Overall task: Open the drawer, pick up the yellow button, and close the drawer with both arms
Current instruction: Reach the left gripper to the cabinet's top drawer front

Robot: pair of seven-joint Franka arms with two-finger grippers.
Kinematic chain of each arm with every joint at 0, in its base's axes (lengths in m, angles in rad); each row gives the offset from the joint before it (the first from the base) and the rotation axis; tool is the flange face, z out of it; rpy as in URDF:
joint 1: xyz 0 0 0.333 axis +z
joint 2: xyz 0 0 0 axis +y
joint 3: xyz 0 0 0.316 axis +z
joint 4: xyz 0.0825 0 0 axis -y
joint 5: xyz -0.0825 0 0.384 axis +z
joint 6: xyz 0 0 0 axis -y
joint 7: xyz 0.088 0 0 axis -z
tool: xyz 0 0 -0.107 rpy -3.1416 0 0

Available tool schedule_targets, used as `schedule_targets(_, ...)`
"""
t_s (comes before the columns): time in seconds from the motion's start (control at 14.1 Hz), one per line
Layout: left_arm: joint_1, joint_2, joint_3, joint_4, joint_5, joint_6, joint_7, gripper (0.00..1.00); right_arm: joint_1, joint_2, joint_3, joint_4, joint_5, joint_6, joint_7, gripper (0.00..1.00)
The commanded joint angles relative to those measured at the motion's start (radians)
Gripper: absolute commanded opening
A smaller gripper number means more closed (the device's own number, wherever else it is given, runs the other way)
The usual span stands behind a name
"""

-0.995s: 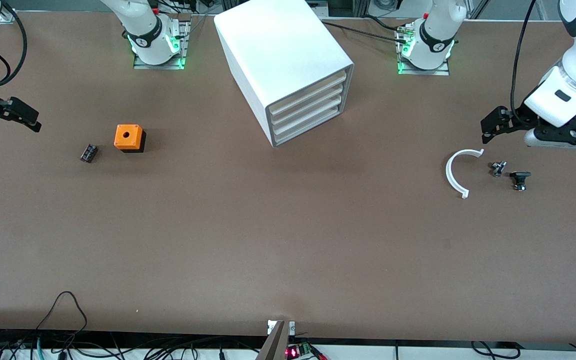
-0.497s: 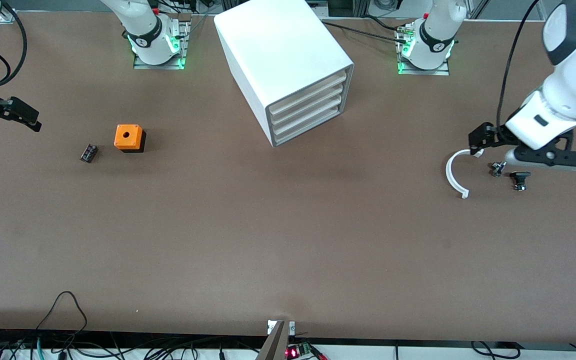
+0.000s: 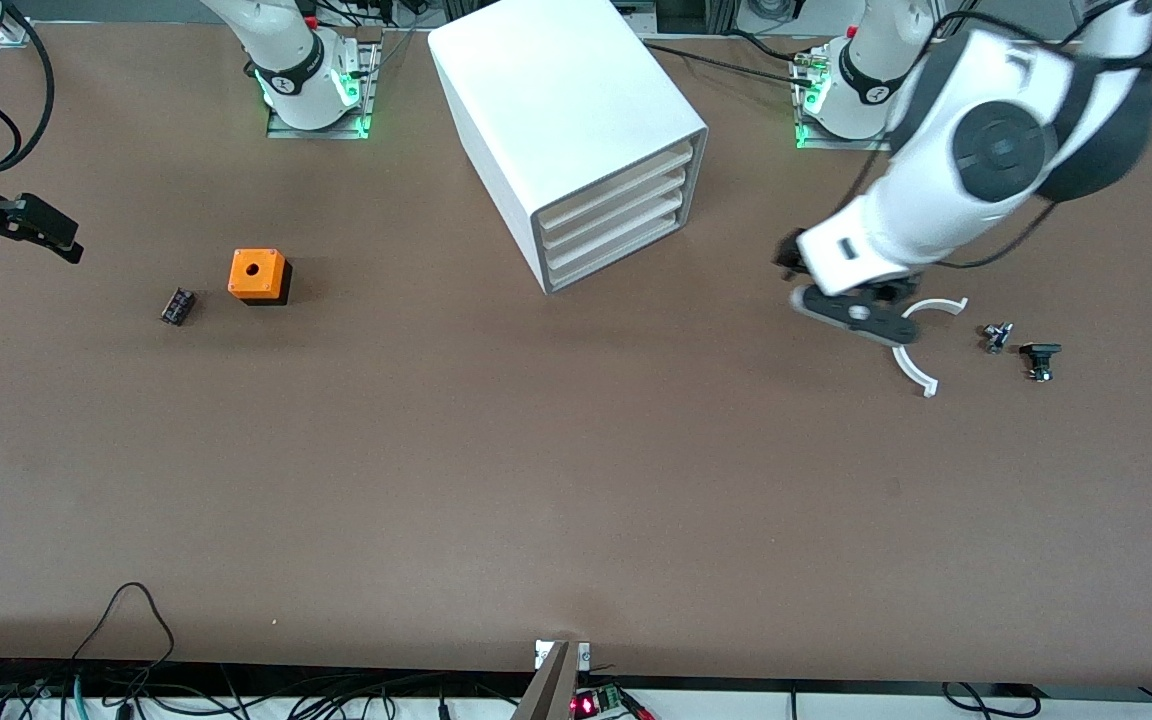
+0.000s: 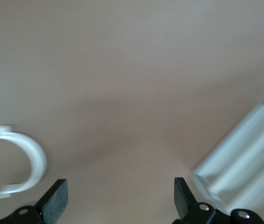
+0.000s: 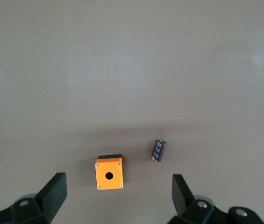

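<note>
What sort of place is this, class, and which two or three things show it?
Probably a robotics lab bench. Two white robot arms are bolted to a bare brown table, cables trail along its edge, and test parts lie on it: a white drawer cabinet and an orange cube.

The table (image 3: 576,480) is covered by a brown top that looks smooth, with a faint soft sheen. The cabinet (image 3: 556,110) looks like smooth white plastic, with a soft gleam seen on its top. The same white plastic look is shown by the drawer (image 3: 616,190) fronts. The orange cube (image 3: 257,273) looks like matt plastic with a black base. The curved white piece (image 3: 911,368) looks like plain smooth plastic. The small dark part (image 3: 177,306) beside the cube looks a little shiny. The left arm (image 3: 936,190) is covered in glossy white shells with dull grey-black caps. The left gripper (image 4: 117,200) fingers (image 4: 57,198) look like matt black plastic, and so do the right gripper (image 5: 117,196) fingers (image 5: 54,191).
</note>
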Motion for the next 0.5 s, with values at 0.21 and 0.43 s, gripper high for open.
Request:
schedule_targets(0.21,0.009,0.113,-0.045,-0.157,-0.443,0.022,0.034,1.0,0.002,-0.002,-0.002,0.017,0.016,-0.019,-0.01,1.0)
schedule_targets(0.43,0.012,0.135,-0.048,-0.215,-0.617,0.021,0.12,0.98,0.0,-0.002,-0.002,0.017,0.016,-0.019,-0.013,1.0)
